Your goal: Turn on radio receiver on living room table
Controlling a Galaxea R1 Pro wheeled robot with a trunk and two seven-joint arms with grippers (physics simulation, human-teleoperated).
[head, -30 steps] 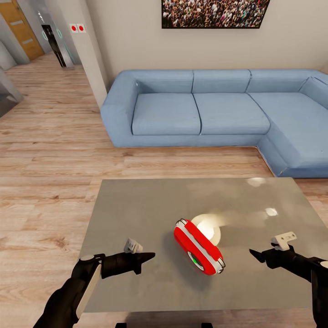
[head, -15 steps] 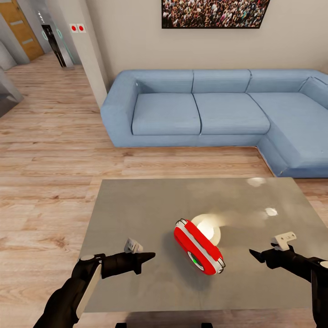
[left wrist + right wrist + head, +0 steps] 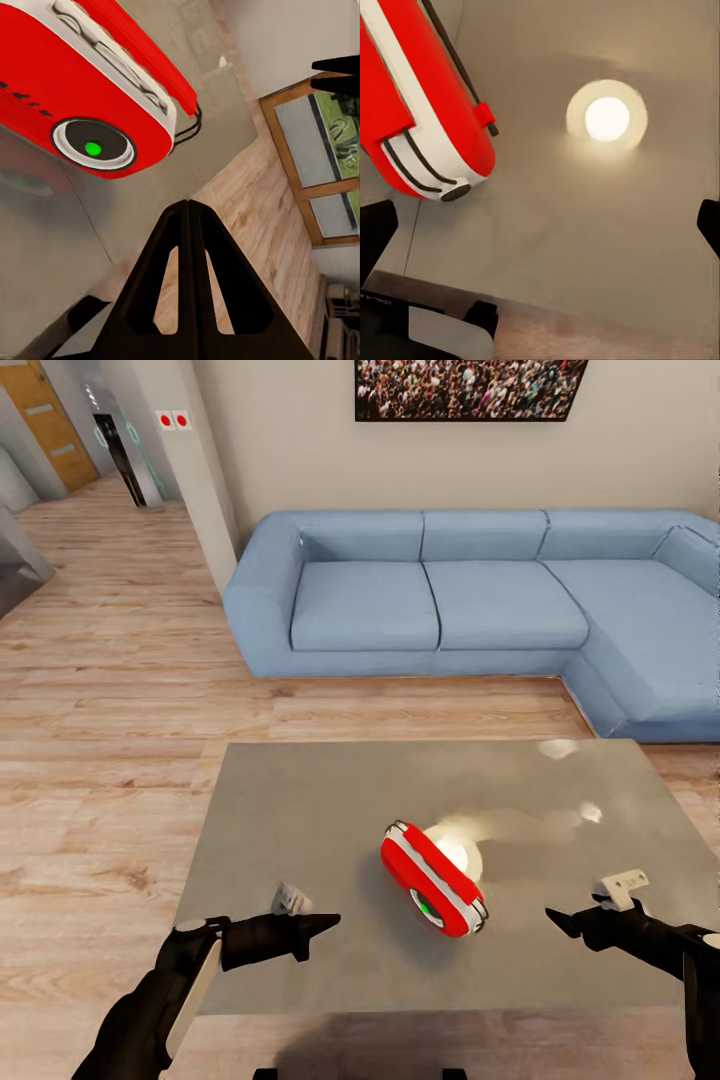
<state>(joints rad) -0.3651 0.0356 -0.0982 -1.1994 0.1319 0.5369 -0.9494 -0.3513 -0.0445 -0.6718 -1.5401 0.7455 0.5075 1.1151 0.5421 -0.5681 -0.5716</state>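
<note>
Left hand (image 3: 325, 923) pinched closed, empty, right hand (image 3: 556, 916) spread wide, empty; radio receiver (image 3: 432, 877) between them, untouched

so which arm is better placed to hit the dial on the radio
Probably the left. The radio receiver faces its dial toward the left gripper, whose wrist view looks straight at it. The right gripper sees only its handle side.

Glossy grey table (image 3: 300, 800), shiny red radio receiver (image 3: 432, 877), wood-plank floor (image 3: 110, 690)

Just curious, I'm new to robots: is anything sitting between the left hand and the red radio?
No. In the head view, just bare grey table separates the left hand from the radio.
</note>
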